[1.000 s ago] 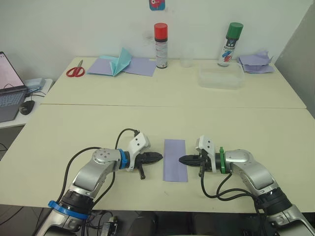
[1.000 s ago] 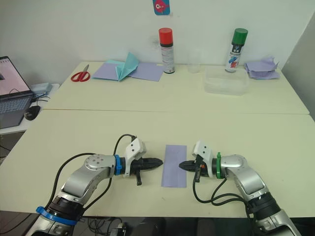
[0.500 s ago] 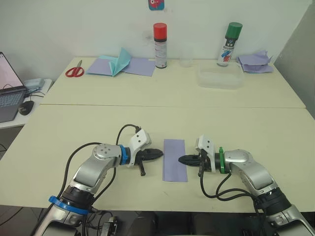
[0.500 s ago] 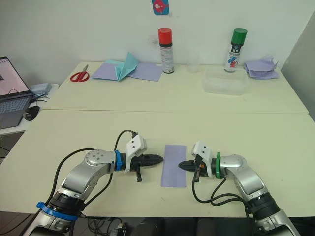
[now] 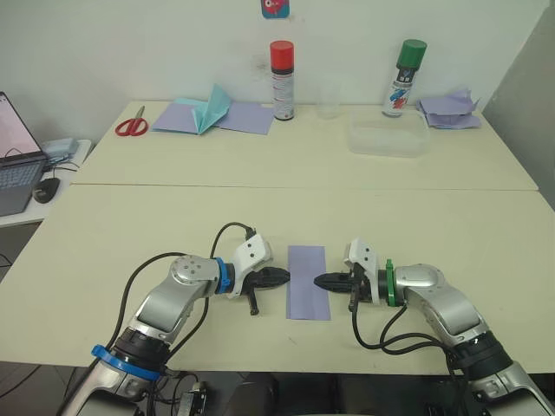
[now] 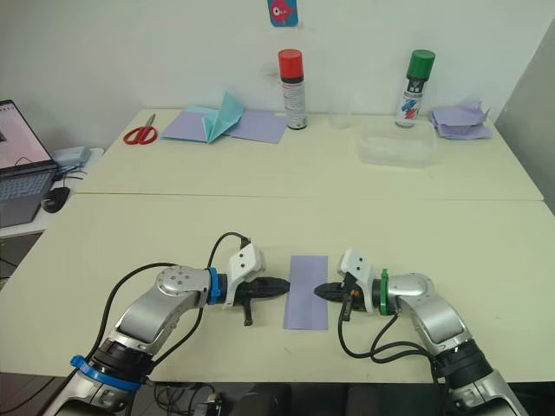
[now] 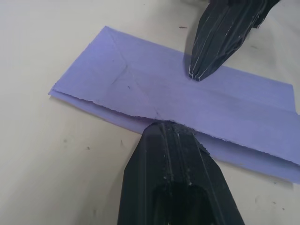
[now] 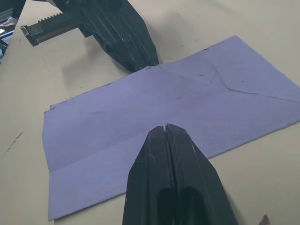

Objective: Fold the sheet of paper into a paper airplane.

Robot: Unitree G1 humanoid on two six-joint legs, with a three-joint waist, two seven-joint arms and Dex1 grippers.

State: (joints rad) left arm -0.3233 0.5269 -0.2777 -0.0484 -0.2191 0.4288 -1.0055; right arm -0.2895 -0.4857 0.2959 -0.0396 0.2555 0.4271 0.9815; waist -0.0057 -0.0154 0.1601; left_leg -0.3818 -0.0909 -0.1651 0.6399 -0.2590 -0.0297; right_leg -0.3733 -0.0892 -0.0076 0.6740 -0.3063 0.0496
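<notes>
— Lavender is what I'm watching: the sheet of paper (image 5: 308,282) lies flat in the lower middle of the head view, folded in half lengthwise, both arms reaching in over the table (image 5: 286,199) either side of it.

— Anything move in the last second?

— The left gripper (image 5: 280,277) has crept toward the sheet's left long edge; a second ago there was a clear gap, now its tip is just at the edge. The right gripper (image 5: 321,281) has held its place with its tip over the paper, well in from the right edge. The paper itself hasn't shifted. I read that as setting up to pin or lift an edge for the next crease, so we're early in the folding.

— Fingers?

— Both pairs are pressed together with nothing between them.

— Do the wrist cameras add anything?

— Yes. The left wrist view shows faint diagonal creases at one end and two layers slightly misaligned along the near edge. The right wrist view shows its tip resting on the paper.
</notes>
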